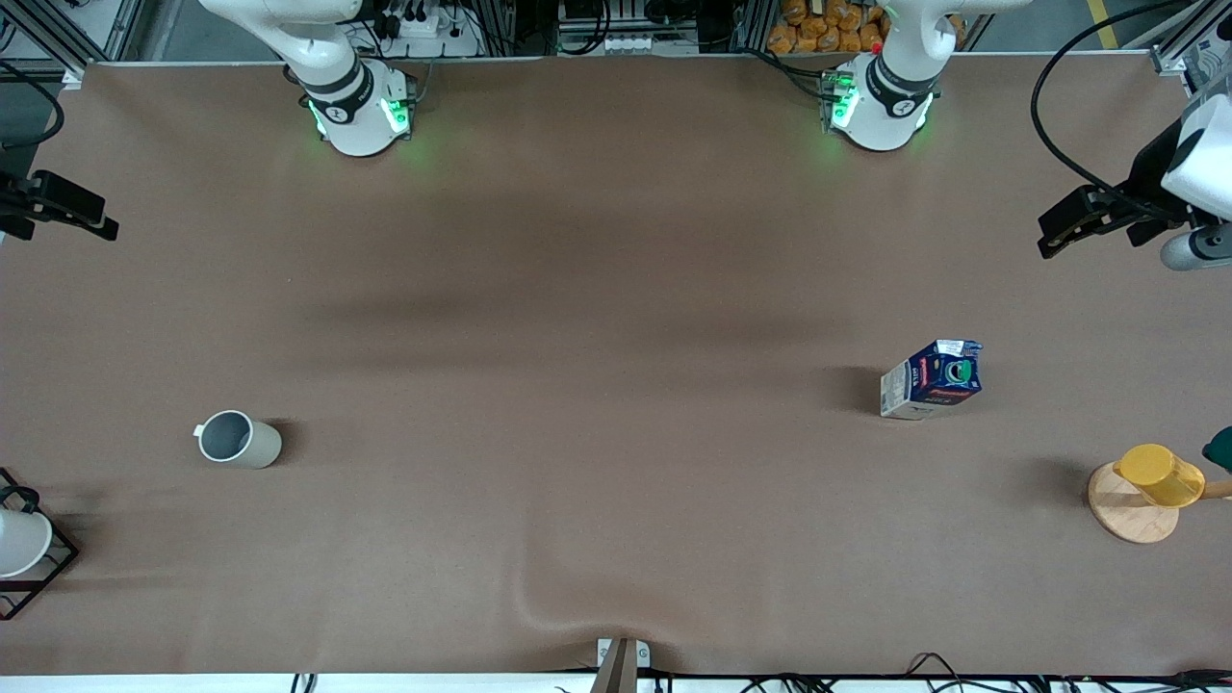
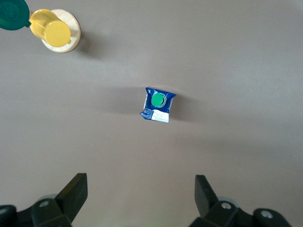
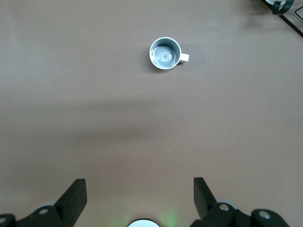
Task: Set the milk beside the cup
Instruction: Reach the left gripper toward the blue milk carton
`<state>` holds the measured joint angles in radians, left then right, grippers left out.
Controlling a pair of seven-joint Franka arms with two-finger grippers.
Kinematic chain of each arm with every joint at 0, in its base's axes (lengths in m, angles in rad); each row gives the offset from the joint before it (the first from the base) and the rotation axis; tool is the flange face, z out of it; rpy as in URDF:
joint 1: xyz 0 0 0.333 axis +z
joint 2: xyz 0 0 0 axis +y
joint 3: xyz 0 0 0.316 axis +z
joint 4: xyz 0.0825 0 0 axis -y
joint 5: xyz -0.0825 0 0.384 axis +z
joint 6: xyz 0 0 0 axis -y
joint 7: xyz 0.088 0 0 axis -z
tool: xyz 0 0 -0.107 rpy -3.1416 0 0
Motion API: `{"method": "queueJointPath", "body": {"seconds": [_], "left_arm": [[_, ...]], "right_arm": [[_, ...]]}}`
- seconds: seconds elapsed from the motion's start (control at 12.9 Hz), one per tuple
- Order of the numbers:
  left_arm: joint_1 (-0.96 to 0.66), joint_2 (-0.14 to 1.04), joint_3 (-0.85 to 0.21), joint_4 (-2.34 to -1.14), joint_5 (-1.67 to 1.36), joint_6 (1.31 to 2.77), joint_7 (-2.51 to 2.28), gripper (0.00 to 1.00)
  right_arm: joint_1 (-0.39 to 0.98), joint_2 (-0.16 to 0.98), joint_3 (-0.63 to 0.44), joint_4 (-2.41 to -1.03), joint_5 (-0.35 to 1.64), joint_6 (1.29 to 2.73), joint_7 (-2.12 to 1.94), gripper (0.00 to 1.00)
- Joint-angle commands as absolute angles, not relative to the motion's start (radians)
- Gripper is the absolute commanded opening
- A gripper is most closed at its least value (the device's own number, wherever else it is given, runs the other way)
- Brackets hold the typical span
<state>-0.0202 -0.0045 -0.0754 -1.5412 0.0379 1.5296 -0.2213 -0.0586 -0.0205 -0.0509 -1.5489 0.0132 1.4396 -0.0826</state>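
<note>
cup (image 1: pixel 238 440), milk (image 1: pixel 932 379), label unreadable

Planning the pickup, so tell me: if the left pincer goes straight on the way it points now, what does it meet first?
Probably bare table. The open left pincer points down at the cloth, and the milk carton sits a little ahead of that line, though depth is unclear.

So the right gripper (image 3: pixel 139 198) hangs high over the plain brown table covering (image 3: pixel 94 94), its two black fingers (image 3: pixel 75 194) spread wide apart with nothing between them. Well ahead of the fingertips sits a small pale grey-beige mug (image 3: pixel 165 53), upright, with a bluish-grey inside and a stubby handle sticking out one side. Off in a corner, well past the mug, there's a bit of black wire frame (image 3: pixel 284 10).
</note>
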Motion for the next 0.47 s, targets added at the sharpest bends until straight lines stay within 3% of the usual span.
{"method": "queueJointPath", "body": {"seconds": [0.0, 0.39], "left_arm": [[-0.018, 0.011, -0.075, -1.517, 0.032, 1.516, -0.210, 1.00], [-0.028, 0.080, -0.075, -1.489, 0.035, 1.517, -0.174, 1.00]], "right_arm": [[-0.061, -0.032, -0.043, -1.545, 0.011, 1.427, -0.075, 1.00], [-0.063, -0.032, -0.044, -1.546, 0.012, 1.427, -0.077, 1.00]]}}
